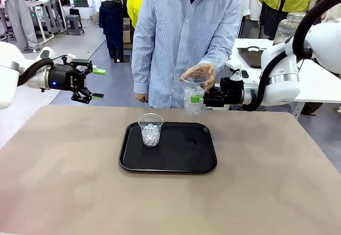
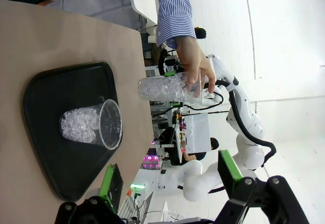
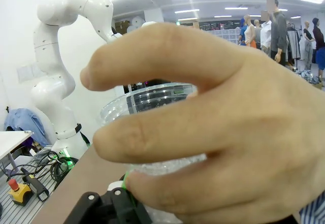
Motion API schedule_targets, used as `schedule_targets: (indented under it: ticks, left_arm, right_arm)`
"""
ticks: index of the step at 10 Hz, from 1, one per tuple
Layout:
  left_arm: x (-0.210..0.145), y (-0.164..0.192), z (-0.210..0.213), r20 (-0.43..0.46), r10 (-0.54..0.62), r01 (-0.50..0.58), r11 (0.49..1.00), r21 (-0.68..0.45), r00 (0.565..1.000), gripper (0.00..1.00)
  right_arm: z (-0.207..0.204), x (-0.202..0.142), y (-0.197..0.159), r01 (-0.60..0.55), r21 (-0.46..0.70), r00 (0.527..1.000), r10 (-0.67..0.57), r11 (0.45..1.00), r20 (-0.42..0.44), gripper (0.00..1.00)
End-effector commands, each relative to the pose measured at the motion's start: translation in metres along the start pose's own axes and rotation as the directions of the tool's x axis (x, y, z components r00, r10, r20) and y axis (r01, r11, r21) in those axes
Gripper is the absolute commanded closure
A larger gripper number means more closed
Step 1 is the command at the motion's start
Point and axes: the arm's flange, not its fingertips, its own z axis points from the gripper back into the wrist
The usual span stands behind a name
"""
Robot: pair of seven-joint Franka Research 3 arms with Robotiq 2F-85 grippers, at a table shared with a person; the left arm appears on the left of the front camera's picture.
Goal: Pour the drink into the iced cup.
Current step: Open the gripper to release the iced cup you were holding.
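Observation:
The iced cup (image 1: 151, 130), clear plastic with ice cubes, stands upright at the left of the black tray (image 1: 181, 163); the left wrist view has it too (image 2: 91, 125). A second clear cup (image 1: 194, 95), also holding clear ice, hangs above the table's far edge. My right gripper (image 1: 196, 99) is shut on its side, and a person's hand (image 1: 205, 74) grips its rim. That hand (image 3: 213, 148) covers the cup (image 3: 147, 99) in the right wrist view. No amber drink is in view. My left gripper (image 1: 91, 83) hovers open at the far left, well away from both cups.
The tan table (image 1: 64, 181) has free room around the tray (image 2: 61, 87). The person in a striped shirt (image 1: 184, 32) stands at the far edge. A white side table (image 1: 319, 80) with a jar sits behind my right arm.

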Motion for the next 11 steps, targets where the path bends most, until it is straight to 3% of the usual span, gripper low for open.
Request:
schedule_targets:
  ticks: [1,4,5,6,11]
  left_arm:
    - [0.0,-0.001,0.0,0.002,-0.003,0.003,1.0,0.002,1.0,0.0]
    - [0.0,-0.001,0.0,0.002,-0.003,0.003,1.0,0.002,1.0,0.0]
    - [0.0,-0.001,0.0,0.002,-0.003,0.003,1.0,0.002,1.0,0.0]
    - [0.0,-0.001,0.0,0.002,-0.003,0.003,1.0,0.002,1.0,0.0]
    - [0.0,-0.001,0.0,0.002,-0.003,0.003,1.0,0.002,1.0,0.0]
  right_arm:
    - [-0.001,0.003,0.001,-0.015,-0.004,1.0,0.015,1.0,0.007,0.28]
    - [0.0,0.0,0.0,-0.001,0.0,1.0,0.001,1.0,0.0,0.25]
    - [0.002,0.0,0.0,0.012,-0.002,1.0,-0.012,1.0,-0.003,0.06]
    - [0.007,0.0,0.001,0.021,-0.007,1.0,-0.021,1.0,0.005,0.0]
    - [0.057,-0.011,0.014,0.023,-0.065,1.0,-0.023,0.998,-0.009,0.0]
